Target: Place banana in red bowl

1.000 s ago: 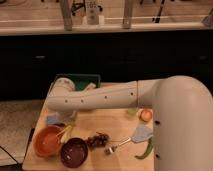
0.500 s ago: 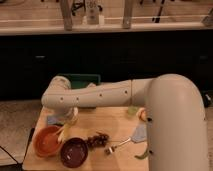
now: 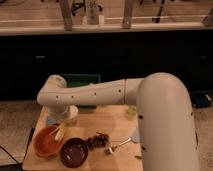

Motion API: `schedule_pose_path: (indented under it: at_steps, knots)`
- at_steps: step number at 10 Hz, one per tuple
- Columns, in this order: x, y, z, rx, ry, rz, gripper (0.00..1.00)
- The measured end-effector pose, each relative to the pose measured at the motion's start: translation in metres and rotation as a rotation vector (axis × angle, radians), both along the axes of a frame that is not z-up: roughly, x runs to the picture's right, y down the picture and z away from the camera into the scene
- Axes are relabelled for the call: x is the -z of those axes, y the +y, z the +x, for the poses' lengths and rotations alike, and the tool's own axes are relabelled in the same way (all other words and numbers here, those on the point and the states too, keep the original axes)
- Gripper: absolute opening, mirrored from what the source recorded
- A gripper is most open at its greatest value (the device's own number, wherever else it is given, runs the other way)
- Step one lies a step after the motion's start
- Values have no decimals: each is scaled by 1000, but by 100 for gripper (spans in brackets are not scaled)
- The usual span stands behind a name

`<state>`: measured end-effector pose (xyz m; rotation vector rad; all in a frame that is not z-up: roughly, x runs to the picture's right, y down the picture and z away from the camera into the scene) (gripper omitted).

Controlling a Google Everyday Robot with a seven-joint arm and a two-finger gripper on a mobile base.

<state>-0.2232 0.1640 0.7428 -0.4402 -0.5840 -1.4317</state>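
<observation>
The red bowl (image 3: 46, 140) sits at the front left of the wooden table (image 3: 102, 122). The banana (image 3: 60, 131), slim and pale yellow, hangs slanted from my gripper (image 3: 66, 121), and its lower end reaches over the bowl's right rim. The gripper is shut on the banana just above and to the right of the bowl. My white arm (image 3: 100, 92) stretches across the table from the right and hides the table's right side.
A dark purple bowl (image 3: 74, 151) stands right of the red bowl. A bunch of dark grapes (image 3: 98, 139) and a pale utensil (image 3: 118, 145) lie in the middle. A green bin (image 3: 80, 80) stands on the table's back left. A dark counter runs behind.
My arm has moved slightly left, keeping the banana at the red bowl's rim.
</observation>
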Motion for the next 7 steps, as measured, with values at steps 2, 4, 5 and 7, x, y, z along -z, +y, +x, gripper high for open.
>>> schedule_pose_path:
  at_steps: [2,4,5,7]
  knots:
    - [-3,0,-6,20,-21,-3,0]
    - [-5,0,-11,38,-37,-6,0]
    - [-7,-1,-12,45,-44,-7,0]
    - [-9,0,-15,64,-61,-12,0]
